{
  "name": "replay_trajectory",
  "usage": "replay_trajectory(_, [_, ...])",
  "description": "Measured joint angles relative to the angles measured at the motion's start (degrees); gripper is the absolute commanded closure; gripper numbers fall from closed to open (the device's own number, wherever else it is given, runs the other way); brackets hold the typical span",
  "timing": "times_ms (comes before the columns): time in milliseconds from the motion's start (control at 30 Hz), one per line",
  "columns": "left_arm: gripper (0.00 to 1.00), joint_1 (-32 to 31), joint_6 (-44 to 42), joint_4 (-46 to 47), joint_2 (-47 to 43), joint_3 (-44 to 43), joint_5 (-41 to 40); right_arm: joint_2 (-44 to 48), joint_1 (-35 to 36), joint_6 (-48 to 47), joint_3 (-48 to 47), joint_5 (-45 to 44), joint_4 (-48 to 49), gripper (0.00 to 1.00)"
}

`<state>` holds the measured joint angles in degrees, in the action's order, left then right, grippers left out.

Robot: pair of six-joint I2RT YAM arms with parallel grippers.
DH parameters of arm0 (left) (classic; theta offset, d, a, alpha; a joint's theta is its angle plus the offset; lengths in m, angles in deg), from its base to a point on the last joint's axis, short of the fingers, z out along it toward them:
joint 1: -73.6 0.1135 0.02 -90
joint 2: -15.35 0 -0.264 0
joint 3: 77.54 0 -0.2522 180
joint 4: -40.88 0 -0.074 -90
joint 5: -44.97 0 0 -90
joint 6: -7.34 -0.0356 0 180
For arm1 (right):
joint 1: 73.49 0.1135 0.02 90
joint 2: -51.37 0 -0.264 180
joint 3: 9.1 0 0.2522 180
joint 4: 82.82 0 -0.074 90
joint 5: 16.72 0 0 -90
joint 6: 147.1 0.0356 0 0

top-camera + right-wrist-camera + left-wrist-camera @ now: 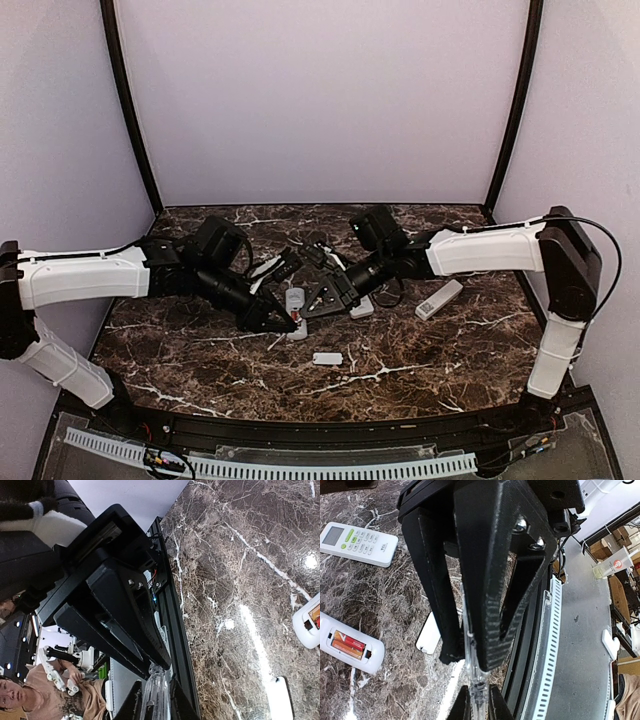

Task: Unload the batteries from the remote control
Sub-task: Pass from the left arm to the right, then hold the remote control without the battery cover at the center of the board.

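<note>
Batteries (347, 644), two red-orange cylinders side by side, lie in the open compartment of a white remote (370, 659). It rests back upward on the dark marble table (450, 370). From above, this remote lies just left of the middle, beneath the left gripper's tips. A small white cover (327, 358) lies flat on the marble nearer the front edge, apart from both remotes. Further right, a second remote (439, 299) lies by itself, face up, its screen and buttons showing in the left wrist view.

Both arms reach in from their sides and meet at the middle of the table. The left gripper (283, 322) and the right gripper (318, 303) point at each other with their tips nearly touching. A pale slim object (295, 299) sits between them. In each wrist view it shows only as a thin, shiny, half-clear edge, so it is probably a thin piece of clear plastic, though the views are too poor to be sure. The left gripper's fingers (490, 605) are drawn close together and pinch that edge from either side. The right gripper's fingers (135, 625) are closing on it from the opposite end. In each wrist view the other gripper's tips show at the bottom of the picture, at the same strip.
</note>
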<state>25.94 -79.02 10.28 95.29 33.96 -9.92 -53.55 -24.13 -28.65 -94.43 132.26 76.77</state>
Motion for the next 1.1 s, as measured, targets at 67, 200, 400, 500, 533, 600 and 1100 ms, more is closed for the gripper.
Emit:
replay_trajectory(67, [1.00, 0.0, 0.0, 0.0, 0.0, -0.1, 0.0, -0.1, 0.0, 0.0, 0.0, 0.3, 0.1, 0.89])
replay_trajectory(200, [1.00, 0.0, -0.1, -0.3, 0.0, -0.3, -0.1, -0.1, 0.0, 0.2, 0.0, 0.3, -0.3, 1.00])
replay_trajectory(400, [0.44, 0.0, -0.1, -0.4, 0.1, -0.3, -1.8, 0.0, 0.1, -0.3, 0.0, -3.8, -0.9, 1.00])
replay_trajectory(500, [0.27, 0.2, 0.5, -0.2, -1.1, -0.2, -4.1, 1.5, -0.4, 0.7, 1.3, -10.7, -0.5, 1.00])
replay_trajectory(533, [0.22, 0.2, 0.8, 0.3, -2.2, 0.2, -5.3, 2.5, -0.9, 1.1, 2.3, -12.6, -0.1, 1.00])
replay_trajectory(600, [0.20, 0.7, 2.0, 0.8, -5.2, 1.0, -7.5, 6.2, -2.2, 2.4, 5.8, -17.5, 1.3, 1.00])
replay_trajectory(1100, [0.29, 18.9, 19.3, 3.4, 1.6, 0.5, -8.4, 7.6, 1.7, -1.1, 2.0, -42.9, -1.9, 1.00])
